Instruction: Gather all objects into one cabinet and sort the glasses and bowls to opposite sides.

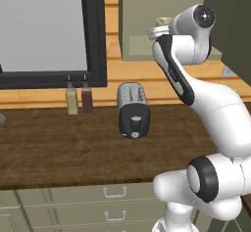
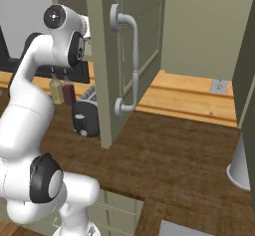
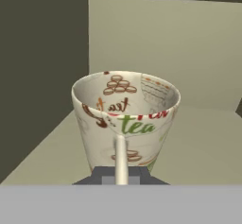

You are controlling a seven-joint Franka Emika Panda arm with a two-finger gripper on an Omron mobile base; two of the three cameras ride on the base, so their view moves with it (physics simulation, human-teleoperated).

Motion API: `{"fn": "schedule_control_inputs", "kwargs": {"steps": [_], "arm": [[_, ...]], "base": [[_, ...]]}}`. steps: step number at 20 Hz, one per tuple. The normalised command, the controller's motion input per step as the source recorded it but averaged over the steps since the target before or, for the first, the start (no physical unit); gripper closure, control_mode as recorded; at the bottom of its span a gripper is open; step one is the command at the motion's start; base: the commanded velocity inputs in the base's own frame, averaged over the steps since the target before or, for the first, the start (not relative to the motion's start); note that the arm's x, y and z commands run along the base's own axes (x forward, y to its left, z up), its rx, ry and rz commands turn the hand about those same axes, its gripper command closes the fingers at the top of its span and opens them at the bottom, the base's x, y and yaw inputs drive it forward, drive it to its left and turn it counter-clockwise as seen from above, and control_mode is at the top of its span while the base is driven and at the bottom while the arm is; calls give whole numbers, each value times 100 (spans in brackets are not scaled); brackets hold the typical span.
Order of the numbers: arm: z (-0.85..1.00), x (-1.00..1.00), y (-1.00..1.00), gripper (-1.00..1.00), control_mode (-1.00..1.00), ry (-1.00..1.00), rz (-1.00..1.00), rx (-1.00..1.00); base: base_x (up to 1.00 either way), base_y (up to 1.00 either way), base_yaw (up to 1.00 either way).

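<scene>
Closest to the hand camera is a cream mug (image 3: 125, 119), held upright above the pale shelf (image 3: 198, 142) of the cabinet (image 3: 156, 43), its thin handle facing the lens and its rim level. Brown, red and green lettering and small ring patterns cover its outer wall and show inside the rim. Dark parts of the end effector (image 3: 121, 176) peek up just beneath the mug's base on either side of the handle; the fingers pinch the mug by its handle.

From the base, the arm rises from its pedestal, bends at the elbow and reaches up and forward into the cabinet, wrist high beside the mug (image 1: 159, 29). On the desk (image 1: 54, 143), left to right: two bottles (image 1: 78, 98), then a toaster (image 1: 132, 109). The cabinet door (image 2: 133, 56) hangs open with its curved handle (image 2: 130, 60) outward.
</scene>
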Motion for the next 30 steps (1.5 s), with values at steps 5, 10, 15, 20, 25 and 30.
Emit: {"fn": "schedule_control_inputs", "kwargs": {"steps": [5,10,15,20,25,30], "arm": [[0,0,0,100,100,0,0,0],[0,0,0,100,100,0,0,0],[0,0,0,100,100,0,0,0],[0,0,0,100,100,0,0,0],[0,0,0,100,100,0,0,0],[0,0,0,100,100,0,0,0]], "base": [[-97,0,0],[-97,48,30],[-100,96,47],[-78,74,35],[-14,70,21],[21,76,40]]}}
